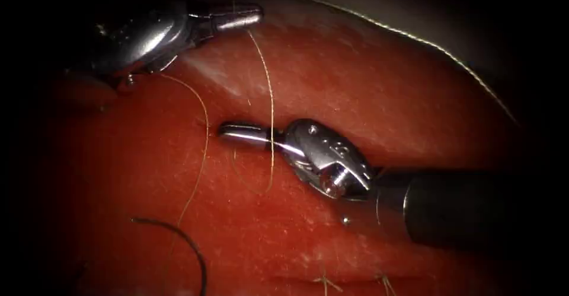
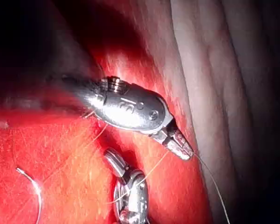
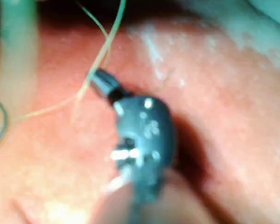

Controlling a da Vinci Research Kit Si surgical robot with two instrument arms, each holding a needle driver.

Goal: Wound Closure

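Note:
My left tool (image 1: 252, 17) reaches in from the upper left, its jaws shut on the thread (image 1: 271, 94). From there the thread drops over the shut jaws of my right tool (image 1: 228, 131), crosses them and curls into a small loop below. The right tool lies across the middle of the tissue (image 1: 367, 88) and points left; nothing shows gripped between its jaws. The dark curved needle (image 1: 181, 234) lies free on the tissue at the lower left, held by neither tool. In the left wrist view I see the left tool (image 2: 180, 145) shut on the thread (image 2: 209, 179), the right tool (image 2: 112, 158) and the needle (image 2: 35, 189).
A second strand of thread (image 1: 204, 136) curves down the left side towards the needle. More thread (image 1: 415, 36) trails along the tissue's far upper edge. Short ends of thread (image 1: 325, 281) stick up near the bottom edge. In the right wrist view thread (image 3: 100, 58) crosses the right tool (image 3: 100, 80).

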